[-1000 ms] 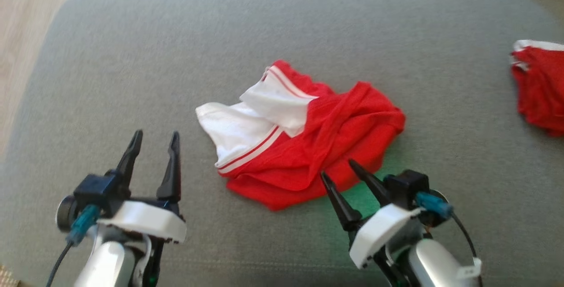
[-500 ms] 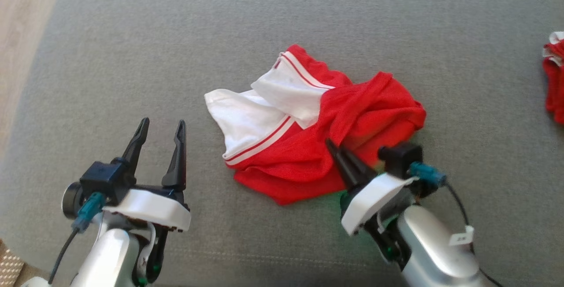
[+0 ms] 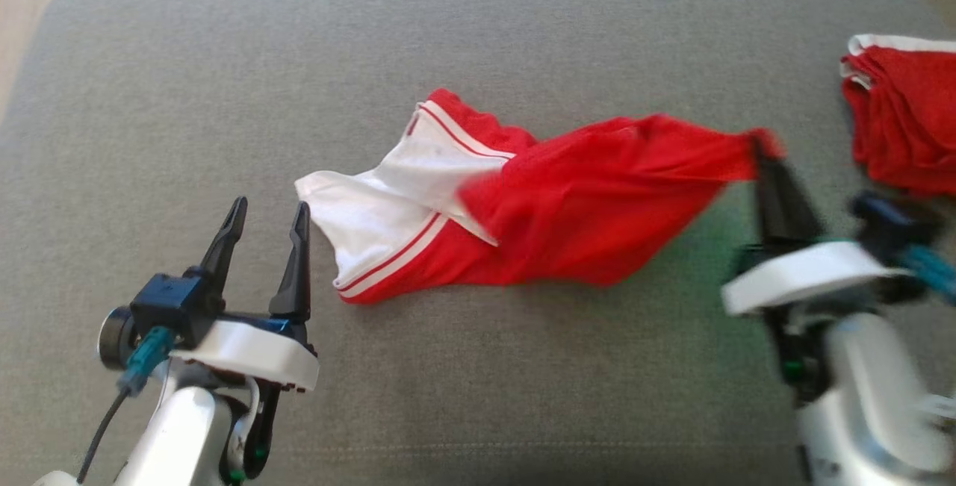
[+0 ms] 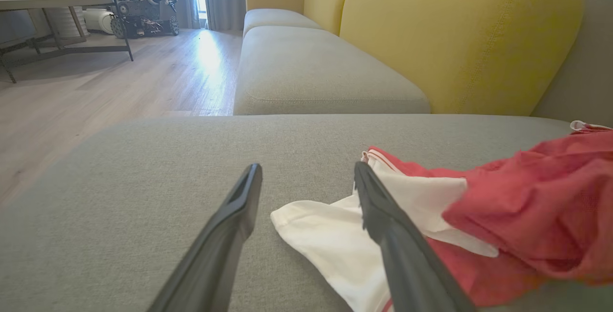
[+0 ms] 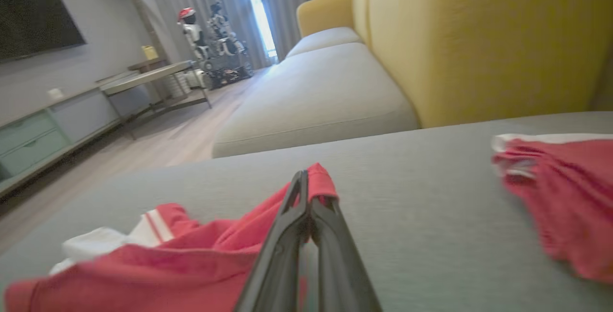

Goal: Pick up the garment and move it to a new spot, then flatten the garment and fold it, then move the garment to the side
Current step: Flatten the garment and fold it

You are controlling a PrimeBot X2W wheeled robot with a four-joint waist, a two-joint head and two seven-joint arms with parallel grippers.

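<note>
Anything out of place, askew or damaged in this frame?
Nothing damaged. The garment is stretched askew across the cushion: the right end effector pinches one red corner, while the white end lies bunched beside the open left end effector. A second red garment sits crumpled at the cushion's right edge.

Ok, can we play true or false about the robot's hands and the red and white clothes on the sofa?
1. The right gripper pinches a corner of the red-and-white mesh garment. True.
2. The left gripper is shut on white fabric. False: it is open and holds nothing.
3. A second red fabric pile lies on the grey fabric cushion. True.
4. The garment hangs wholly in the air. False: its white end rests on the cushion.
</note>
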